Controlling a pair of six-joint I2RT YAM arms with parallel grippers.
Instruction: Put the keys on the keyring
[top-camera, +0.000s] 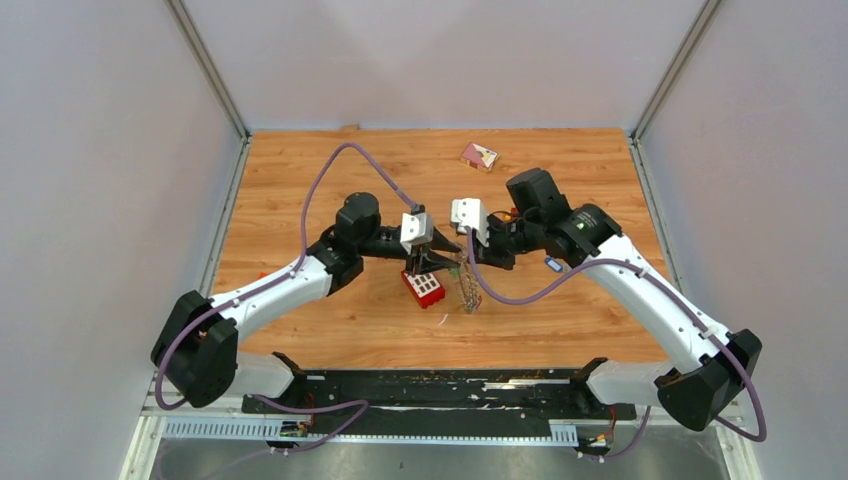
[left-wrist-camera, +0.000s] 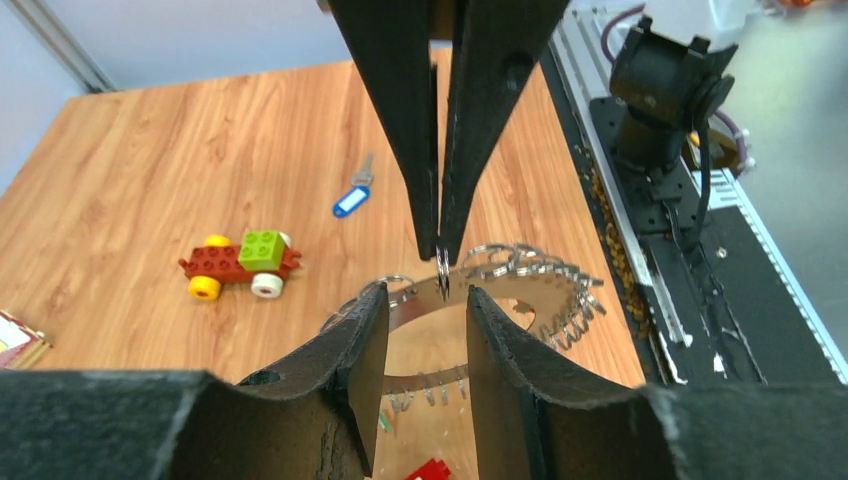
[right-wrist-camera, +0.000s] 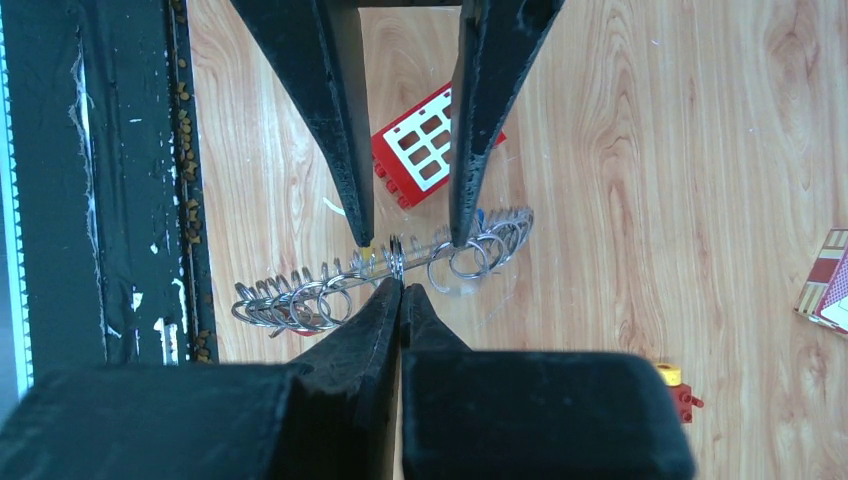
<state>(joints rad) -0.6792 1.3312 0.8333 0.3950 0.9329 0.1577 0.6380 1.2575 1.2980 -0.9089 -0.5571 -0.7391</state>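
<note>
Keyring (left-wrist-camera: 505, 290) in R end effector (left-wrist-camera: 441, 255) tips

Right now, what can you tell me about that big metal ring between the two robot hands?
The keyring is a wide, flat band of shiny grey metal with an open centre, its rim crowded with small wire loops. It stands on edge over the wooden table, next to a red brick; whether its lower rim rests on the wood is unclear. The right gripper is shut on one rim loop. The left gripper is open around the band there; contact is unclear.
</note>
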